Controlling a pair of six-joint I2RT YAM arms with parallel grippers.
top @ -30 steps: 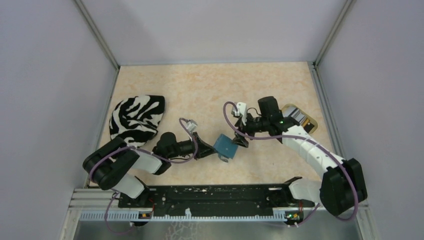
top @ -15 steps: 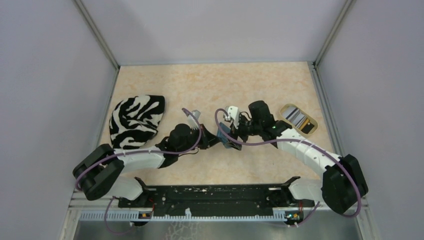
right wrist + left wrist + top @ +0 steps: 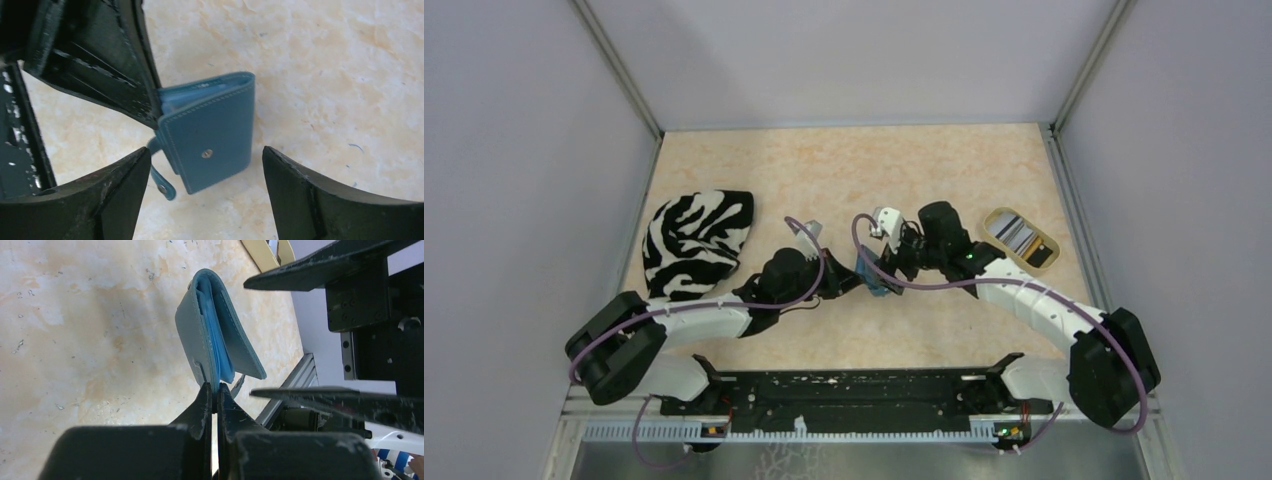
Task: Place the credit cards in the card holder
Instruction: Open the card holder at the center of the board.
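Centre frame, the left gripper (image 3: 215, 395) pinches the wallet (image 3: 210, 145) by one edge, jaws nearly closed. The right gripper (image 3: 205, 152) straddles it, wide open, not touching it. From above, both grippers hide most of it.

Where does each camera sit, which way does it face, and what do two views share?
Top external: above and behind, looking down on the table; both arms show.
Left wrist: on the left arm, looking along the shut left gripper at the card holder it pinches.
Right wrist: on the right arm, looking down through the open right gripper.
Shared: both wrist views show the card holder.
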